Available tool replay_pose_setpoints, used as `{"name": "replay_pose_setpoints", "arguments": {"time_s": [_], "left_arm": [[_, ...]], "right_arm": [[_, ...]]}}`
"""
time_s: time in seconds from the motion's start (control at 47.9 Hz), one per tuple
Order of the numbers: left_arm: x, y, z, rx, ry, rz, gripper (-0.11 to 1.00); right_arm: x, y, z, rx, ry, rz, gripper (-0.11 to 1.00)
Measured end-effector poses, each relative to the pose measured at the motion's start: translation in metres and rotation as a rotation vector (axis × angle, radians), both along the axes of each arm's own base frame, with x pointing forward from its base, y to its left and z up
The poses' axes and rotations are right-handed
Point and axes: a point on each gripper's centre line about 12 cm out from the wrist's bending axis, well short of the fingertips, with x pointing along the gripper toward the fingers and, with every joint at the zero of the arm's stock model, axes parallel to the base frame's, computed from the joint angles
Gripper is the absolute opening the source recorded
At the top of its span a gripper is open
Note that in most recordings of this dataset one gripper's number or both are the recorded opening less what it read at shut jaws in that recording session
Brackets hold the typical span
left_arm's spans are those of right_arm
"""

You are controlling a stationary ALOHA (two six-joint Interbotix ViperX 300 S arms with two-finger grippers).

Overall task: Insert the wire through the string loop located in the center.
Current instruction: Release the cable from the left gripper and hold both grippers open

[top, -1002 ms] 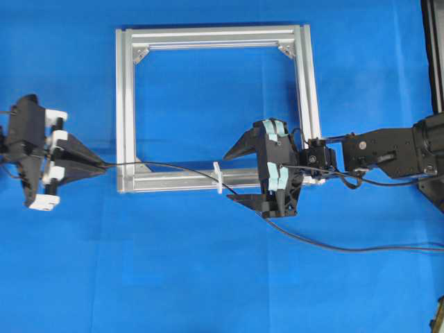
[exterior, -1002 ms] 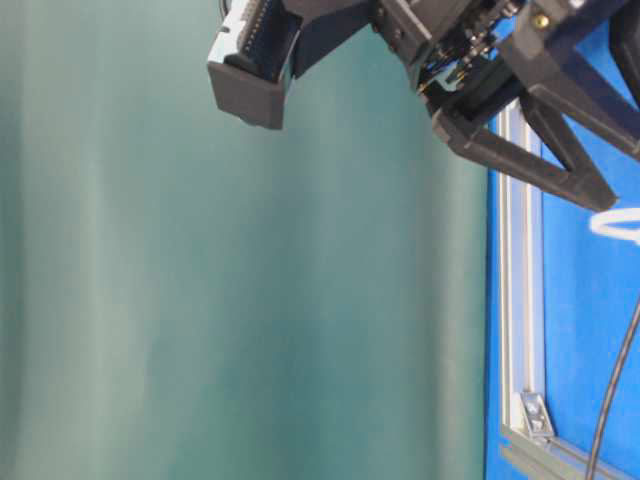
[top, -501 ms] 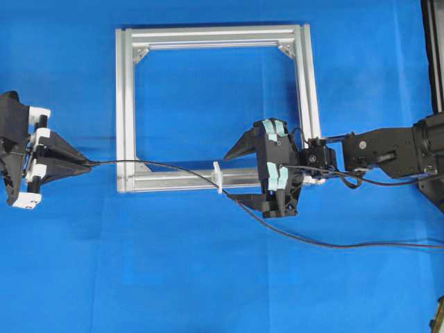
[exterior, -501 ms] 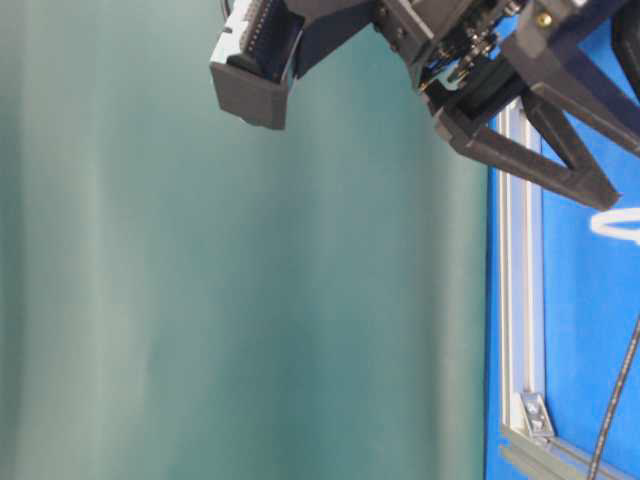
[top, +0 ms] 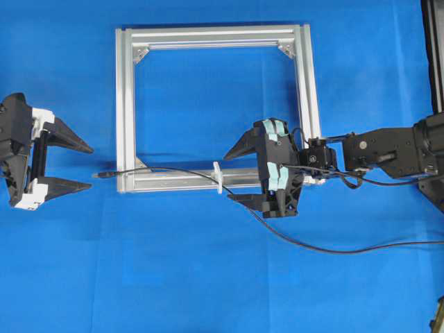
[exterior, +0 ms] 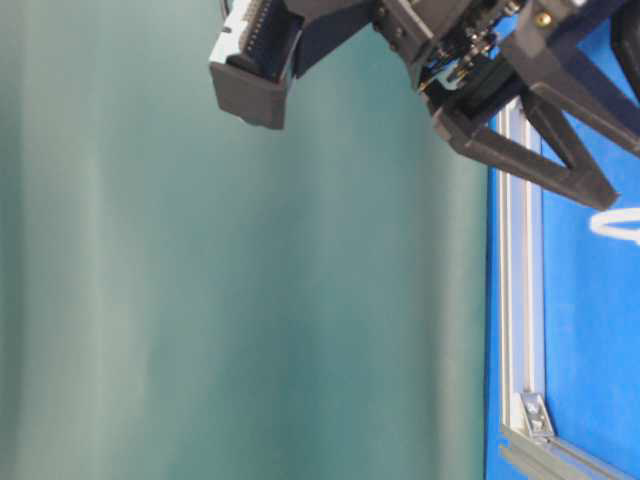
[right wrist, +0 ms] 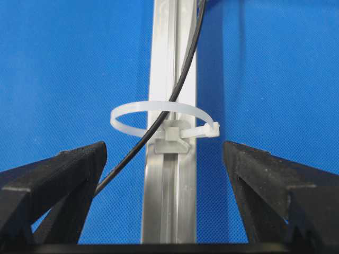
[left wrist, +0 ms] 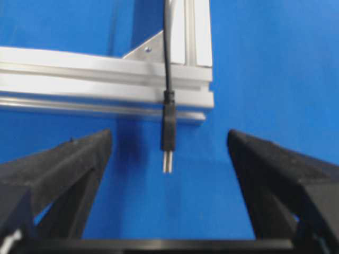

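The black wire [top: 305, 244] comes in from the right, passes under my right gripper [top: 227, 176] and goes through the white string loop [top: 218, 178] on the frame's near rail. Its plug tip [top: 103, 174] lies loose on the cloth just left of the frame's corner. My left gripper [top: 89, 166] is open, with the plug [left wrist: 168, 129] lying free level with its fingertips. In the right wrist view the wire [right wrist: 127, 157] slants through the loop [right wrist: 157, 104], and my right gripper [right wrist: 164, 148] stands open astride the rail, holding nothing.
The square silver aluminium frame [top: 125, 104] lies flat on the blue cloth, with brackets in its corners. The table-level view shows one right finger [exterior: 540, 170], the frame's rail [exterior: 520, 300] and a green backdrop. Black arm cables trail at the right.
My left gripper has opened and let go of the wire. The plug has dropped to the cloth by the frame's corner and the wire has gone slack. The right arm has stayed put.
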Motion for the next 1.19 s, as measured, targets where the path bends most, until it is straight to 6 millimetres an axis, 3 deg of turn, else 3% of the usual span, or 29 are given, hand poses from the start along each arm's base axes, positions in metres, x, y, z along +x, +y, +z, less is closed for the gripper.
{"name": "replay_pose_setpoints", "arguments": {"time_s": [0.355,0.919,1.19], "left_arm": [[0.007,-0.001,0.008,0.000,-0.022,-0.004,0.90],[0.021,0.001,0.041,0.012,-0.081,-0.001,0.90],[0.020,0.001,0.045,0.011,-0.092,-0.003,0.90]], "right_arm": [[-0.004,0.000,0.007,-0.001,0.003,0.001,0.96],[-0.015,-0.001,0.055,0.003,-0.044,0.004,0.96],[-0.017,-0.001,0.060,0.004,-0.049,0.005,0.96]]}}
